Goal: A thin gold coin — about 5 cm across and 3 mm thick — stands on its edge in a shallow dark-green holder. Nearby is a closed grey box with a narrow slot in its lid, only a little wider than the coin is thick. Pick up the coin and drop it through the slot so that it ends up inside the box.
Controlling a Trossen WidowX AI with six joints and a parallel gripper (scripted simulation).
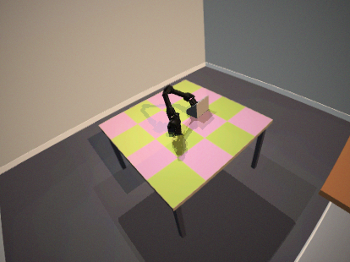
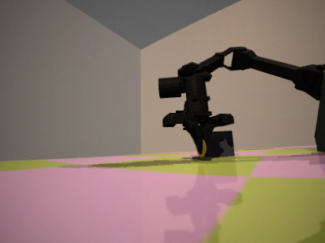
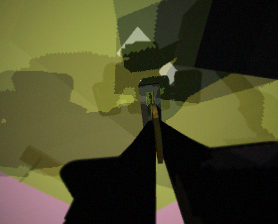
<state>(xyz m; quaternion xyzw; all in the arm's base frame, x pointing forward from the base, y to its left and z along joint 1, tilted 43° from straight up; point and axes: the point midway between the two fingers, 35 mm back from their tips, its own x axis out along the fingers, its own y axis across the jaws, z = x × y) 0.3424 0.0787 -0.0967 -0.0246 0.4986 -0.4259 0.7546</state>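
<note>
The gold coin (image 2: 203, 147) (image 3: 158, 136) stands on edge in the low dark-green holder (image 2: 201, 158) (image 3: 151, 96) on a green tile of the table. My gripper (image 2: 200, 144) (image 3: 154, 124) (image 1: 193, 104) reaches straight down over the holder, and its fingers are shut on the coin's two faces. In the wrist view the coin shows edge-on as a thin gold strip between the dark fingertips. The grey box (image 1: 202, 106) (image 2: 222, 143) stands just behind the holder, close to the gripper. Its lid slot does not show in any view.
The table (image 1: 169, 180) (image 2: 78, 198) has a pink and green chequered top. The arm's base (image 1: 174, 127) stands near the middle of it. Walls close the room at the back. An orange surface (image 1: 338, 180) juts in at the far right.
</note>
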